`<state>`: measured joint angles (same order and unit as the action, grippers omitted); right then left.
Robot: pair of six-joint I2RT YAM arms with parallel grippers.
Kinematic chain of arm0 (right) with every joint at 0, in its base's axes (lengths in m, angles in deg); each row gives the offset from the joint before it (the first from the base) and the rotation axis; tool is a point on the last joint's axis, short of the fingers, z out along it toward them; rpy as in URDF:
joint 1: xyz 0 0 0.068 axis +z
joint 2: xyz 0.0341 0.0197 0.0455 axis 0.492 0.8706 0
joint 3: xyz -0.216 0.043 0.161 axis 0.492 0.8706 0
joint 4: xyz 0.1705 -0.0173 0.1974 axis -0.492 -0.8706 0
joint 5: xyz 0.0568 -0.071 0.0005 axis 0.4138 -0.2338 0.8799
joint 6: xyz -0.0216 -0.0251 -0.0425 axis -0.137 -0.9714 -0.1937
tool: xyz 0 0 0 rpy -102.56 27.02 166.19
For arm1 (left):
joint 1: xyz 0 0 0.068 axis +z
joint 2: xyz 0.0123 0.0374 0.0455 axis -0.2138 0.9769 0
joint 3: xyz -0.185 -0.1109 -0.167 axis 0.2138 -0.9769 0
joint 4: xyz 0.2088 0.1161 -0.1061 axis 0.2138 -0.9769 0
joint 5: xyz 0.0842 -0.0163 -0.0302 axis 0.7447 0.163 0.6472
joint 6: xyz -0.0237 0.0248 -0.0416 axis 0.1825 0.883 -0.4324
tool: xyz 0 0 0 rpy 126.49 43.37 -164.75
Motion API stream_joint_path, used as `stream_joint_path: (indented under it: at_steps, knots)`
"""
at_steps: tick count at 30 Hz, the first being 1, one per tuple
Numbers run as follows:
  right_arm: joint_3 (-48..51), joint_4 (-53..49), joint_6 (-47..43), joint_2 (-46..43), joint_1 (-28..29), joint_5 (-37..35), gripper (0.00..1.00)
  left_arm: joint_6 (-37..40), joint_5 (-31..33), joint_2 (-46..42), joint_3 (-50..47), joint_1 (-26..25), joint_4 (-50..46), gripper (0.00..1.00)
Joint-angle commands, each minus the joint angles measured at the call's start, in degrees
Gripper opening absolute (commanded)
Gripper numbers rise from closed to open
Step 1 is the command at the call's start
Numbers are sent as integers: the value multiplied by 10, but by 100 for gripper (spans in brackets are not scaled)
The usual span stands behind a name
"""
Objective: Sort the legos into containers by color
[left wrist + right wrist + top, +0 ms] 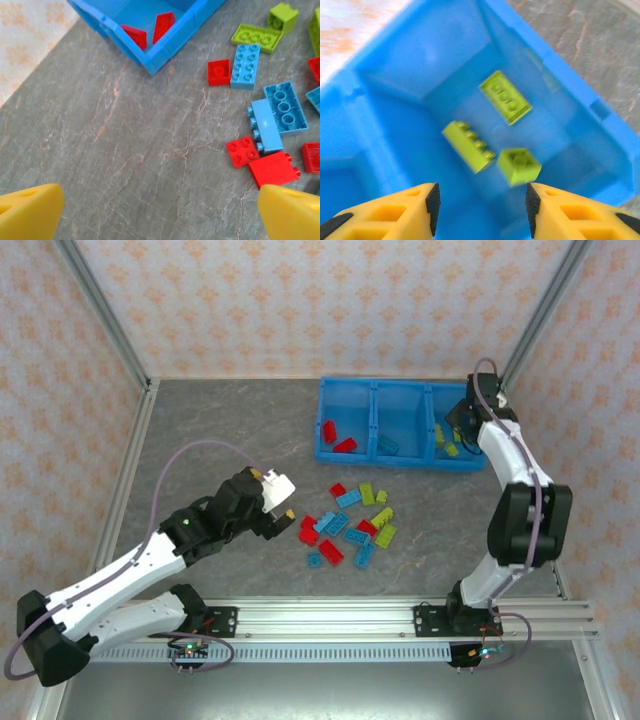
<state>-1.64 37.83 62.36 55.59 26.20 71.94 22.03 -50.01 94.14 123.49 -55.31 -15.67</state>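
Reaching up from the lower left of the top view, the left gripper [282,519] hung just beside the left edge of the loose legos [350,525] at the centre of the grey table [220,430]. Its wrist view cut both yellow fingertips [30,212] off at the bottom corners; they stood wide apart with only bare table between them. Several bricks ran off the right edge of that frame, among them a red brick [272,169] close to the right fingertip.

Beyond the pile, in the upper right of the top view, sat the blue bin [400,461]. Its left compartment [340,390] held two red bricks [337,438]. The middle compartment [400,395] held one light blue brick [387,445]. The right compartment [452,462] was partly hidden by the right arm, with some yellow-green bricks [447,447] showing.

The right gripper [480,210] hung over that right compartment, fingers parted and gripping nothing. Below it three yellow-green pieces appeared: a flat plate [505,97], a long brick [468,146] and a small block [519,166], all blurred, so how the block lay could not be told.
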Motion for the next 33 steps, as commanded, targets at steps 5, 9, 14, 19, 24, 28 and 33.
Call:
stream_joint_path:
  at_steps: [5, 9, 14, 19, 24, 28, 33]
  knots:
    - [144, 23, 8, -213, 153, 190, 57, -250, 20, 120, 128, 6, -61, 93]
    - [133, -80, -13, -250, 234, 183, 59, -447, 15, 213, 184, 6, -50, 79]
    - [126, -134, 1, -279, 241, 193, 60, -607, 3, 343, 255, 5, -50, 77]
    - [132, -140, 5, -279, 241, 180, 61, -664, -22, 454, 321, 4, -18, 80]
    - [142, -142, 6, -279, 241, 171, 62, -698, -12, 542, 397, 4, -50, 83]
    - [140, -154, -3, -279, 242, 146, 62, -719, -40, 606, 426, 4, -52, 84]
    - [133, -160, -8, -277, 241, 138, 64, -742, -53, 641, 423, 3, -54, 73]
